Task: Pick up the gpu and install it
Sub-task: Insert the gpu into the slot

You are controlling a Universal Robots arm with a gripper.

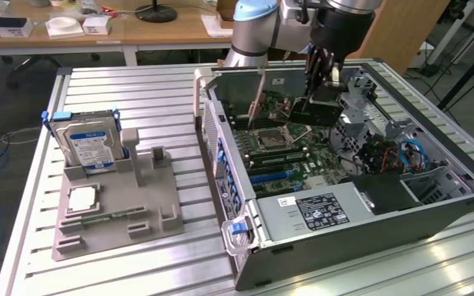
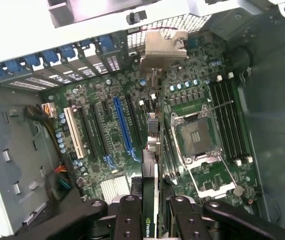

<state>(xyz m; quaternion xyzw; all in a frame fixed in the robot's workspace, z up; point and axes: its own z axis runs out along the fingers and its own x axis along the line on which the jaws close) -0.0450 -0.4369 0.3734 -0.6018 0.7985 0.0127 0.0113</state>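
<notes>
Fingers (image 2: pixel 128 219) of the gripper (image 2: pixel 150 212) sit nearest us in the wrist view, drawn in narrow and clamped on the gpu (image 2: pixel 152 150). The card stands on edge between them, its silver bracket (image 2: pixel 165 47) at the far end. Under it we see the board (image 2: pixel 107 110). A blue slot (image 2: pixel 122 125) and a white slot (image 2: pixel 75 132) lie on one side of the card and the socket (image 2: pixel 195 137) on the other. We cannot tell whether the card's lower edge touches the board.

In the exterior view, the tray (image 1: pixel 150 209) lies at lower left on the table (image 1: pixel 138 86). It carries a chip (image 1: pixel 82 198), a green stick (image 1: pixel 109 217) and, upright at its back, the drive (image 1: pixel 89 142). To the exterior view's right stands the open case (image 1: pixel 385 234), its power supply (image 1: pixel 315 209) closest to us. Deeper inside, at upper middle, the gripper (image 1: pixel 320 92) holds the gpu (image 1: pixel 318 111) over the board (image 1: pixel 295 154), just beyond the socket (image 1: pixel 271 140). The arm (image 1: pixel 258 24) rises behind it, and a desk (image 1: pixel 163 28) runs along the top left.
</notes>
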